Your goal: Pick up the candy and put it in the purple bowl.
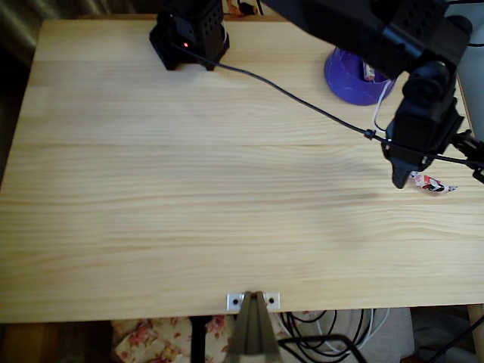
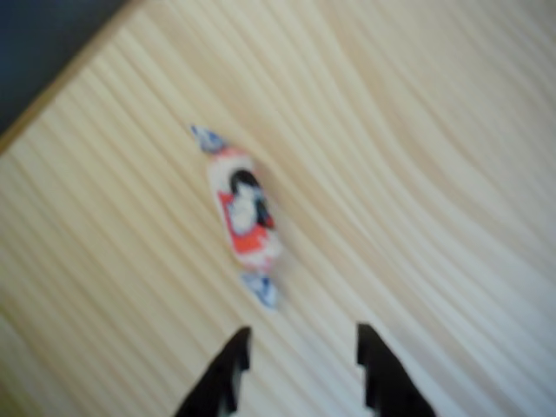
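Observation:
The candy (image 1: 432,184) lies flat on the wooden table near its right edge, white wrapper with red and dark marks and bluish twisted ends. In the wrist view the candy (image 2: 243,213) sits just ahead of and slightly left of my gripper (image 2: 300,347), whose two dark fingertips (image 2: 233,356) stand apart with only bare wood between them. From overhead, my black gripper (image 1: 401,178) hangs right beside the candy, on its left. The purple bowl (image 1: 344,79) stands at the back right, partly covered by the arm; a pale wrapped sweet (image 1: 370,73) lies inside it.
The arm's black base (image 1: 189,38) stands at the back centre, and a black cable (image 1: 302,102) runs across the table to the gripper. The table's edge (image 2: 61,82) lies close to the candy. A camera mount (image 1: 253,302) clamps the front edge.

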`<state>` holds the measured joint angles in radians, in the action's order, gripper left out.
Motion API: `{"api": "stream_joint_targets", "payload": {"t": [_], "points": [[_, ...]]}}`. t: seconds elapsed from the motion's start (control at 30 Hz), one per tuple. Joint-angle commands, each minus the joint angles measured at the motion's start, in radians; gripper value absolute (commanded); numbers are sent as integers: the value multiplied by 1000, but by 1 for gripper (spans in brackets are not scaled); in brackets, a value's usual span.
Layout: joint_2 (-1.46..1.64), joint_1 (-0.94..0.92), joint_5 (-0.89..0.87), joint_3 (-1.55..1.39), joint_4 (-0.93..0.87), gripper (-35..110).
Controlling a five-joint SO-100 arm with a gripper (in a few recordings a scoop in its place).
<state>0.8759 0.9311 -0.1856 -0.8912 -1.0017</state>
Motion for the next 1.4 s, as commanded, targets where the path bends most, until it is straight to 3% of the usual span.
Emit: {"api": "stream_joint_targets", "payload": {"t": [0.0, 0.07, 0.17, 1.07, 1.37], "points": [[-54, 41, -25, 336, -44, 20], [-187, 43, -32, 560, -140, 20], [-545, 44, -32, 1189, -333, 20], [-620, 83, -140, 1187, -258, 20], [-669, 78, -161, 1192, -210, 9]]}}
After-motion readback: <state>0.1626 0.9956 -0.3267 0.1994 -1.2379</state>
